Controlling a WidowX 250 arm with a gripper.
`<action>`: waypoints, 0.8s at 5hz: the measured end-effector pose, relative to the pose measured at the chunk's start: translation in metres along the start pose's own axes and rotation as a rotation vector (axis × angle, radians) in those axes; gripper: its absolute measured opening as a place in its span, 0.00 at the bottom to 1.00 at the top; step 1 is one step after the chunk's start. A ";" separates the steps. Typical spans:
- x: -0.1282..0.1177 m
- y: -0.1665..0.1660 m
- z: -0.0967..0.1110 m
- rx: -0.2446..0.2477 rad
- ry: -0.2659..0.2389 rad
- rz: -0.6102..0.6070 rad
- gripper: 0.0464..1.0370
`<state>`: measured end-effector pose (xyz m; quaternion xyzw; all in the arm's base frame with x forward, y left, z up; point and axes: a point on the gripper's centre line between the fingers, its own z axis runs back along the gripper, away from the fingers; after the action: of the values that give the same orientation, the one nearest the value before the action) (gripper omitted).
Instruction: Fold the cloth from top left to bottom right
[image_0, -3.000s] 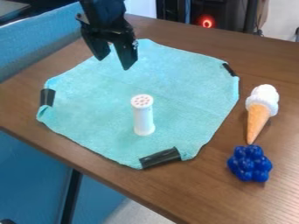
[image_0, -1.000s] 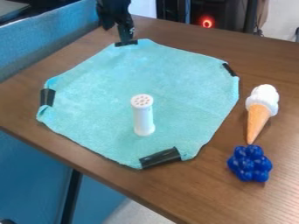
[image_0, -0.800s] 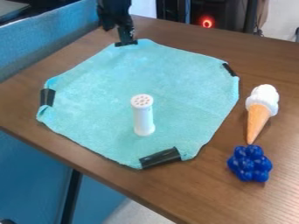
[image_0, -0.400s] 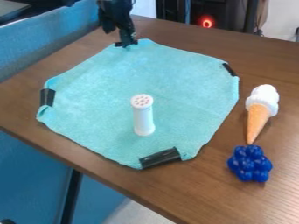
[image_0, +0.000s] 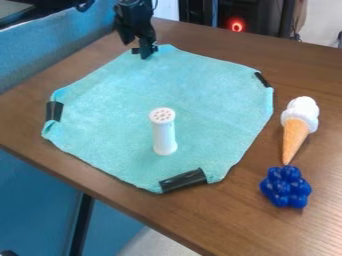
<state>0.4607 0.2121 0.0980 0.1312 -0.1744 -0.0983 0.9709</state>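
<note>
We see the cloth (image_0: 113, 115) lying unfolded on the desk (image_0: 267, 235), dark tape (image_0: 184, 180) on its corners. Our gripper (image_0: 135, 50) is at the cloth's top-left corner, by the desk's far edge, with its jaws spread. On the cloth, we have a white shaker (image_0: 163, 132) upright; to its right, a toy ice cream cone (image_0: 295, 137) lies just beside a blue cluster (image_0: 285, 187).

**Tube (image_0: 164, 137) stands mid-cloth**

The tube rises upright from the cloth (image_0: 110, 105), between its far and near taped corners. A hand could pass over the cloth on either side of it. Right of the cloth, the cone (image_0: 298, 122) and grapes (image_0: 286, 187) (close together, both on the table (image_0: 227, 227)) obstruct a low path.
</note>
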 end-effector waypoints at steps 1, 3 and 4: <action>0.000 -0.001 -0.003 -0.012 0.012 0.018 0.63; 0.002 -0.001 -0.004 -0.037 0.005 0.034 0.17; 0.001 -0.001 -0.005 -0.055 -0.005 0.044 0.04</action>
<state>0.4636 0.2117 0.0937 0.1002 -0.1770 -0.0820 0.9757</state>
